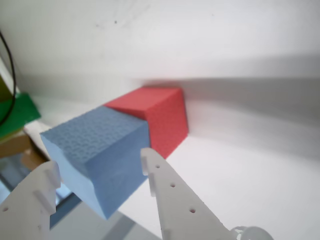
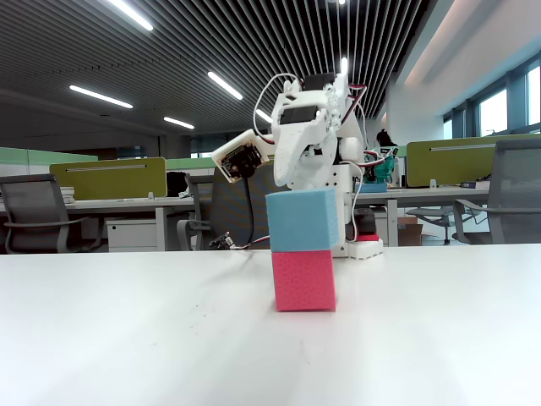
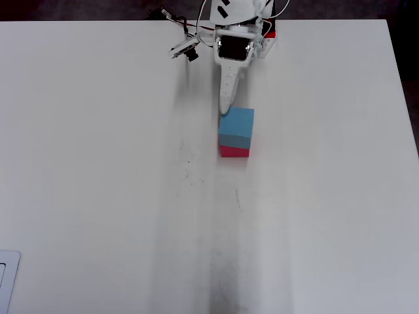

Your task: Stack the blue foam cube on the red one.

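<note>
Plainly, the blue foam cube (image 2: 302, 219) sits on top of the red one (image 2: 304, 280) on the white table (image 2: 127, 330), the pair standing near the arm's base in the fixed view. The stack is slightly offset: in the overhead view the blue foam cube (image 3: 237, 128) covers most of the red one (image 3: 234, 152), leaving only a thin red strip showing along the near edge. In the wrist view the jaws (image 1: 97, 172) are nearly shut, with the blue foam cube (image 1: 100, 152) beyond them; whether the right finger touches the foam cannot be told. Both fingers are cut off by the bottom edge of that view. The red one (image 1: 160, 117) is partly hidden behind the blue there. From the fixed view the fingertips are hidden behind the stack.
</note>
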Tool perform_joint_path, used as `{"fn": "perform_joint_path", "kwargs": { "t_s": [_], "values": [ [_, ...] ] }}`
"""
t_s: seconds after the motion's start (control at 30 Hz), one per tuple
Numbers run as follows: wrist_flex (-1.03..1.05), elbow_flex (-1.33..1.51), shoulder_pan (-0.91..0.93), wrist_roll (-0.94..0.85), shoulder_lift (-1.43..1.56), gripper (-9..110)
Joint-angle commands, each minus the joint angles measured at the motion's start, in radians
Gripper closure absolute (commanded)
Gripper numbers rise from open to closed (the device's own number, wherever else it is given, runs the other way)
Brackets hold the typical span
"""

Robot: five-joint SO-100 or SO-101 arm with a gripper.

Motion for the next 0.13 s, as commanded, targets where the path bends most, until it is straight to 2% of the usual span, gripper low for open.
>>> {"fn": "perform_joint_path", "kwargs": {
  "t_s": [0.0, 0.1],
  "values": [
    [-0.006, -0.003, 0.005, 0.002, 0.006, 80],
    [-0.006, -0.003, 0.005, 0.002, 0.006, 80]
  ]
}}
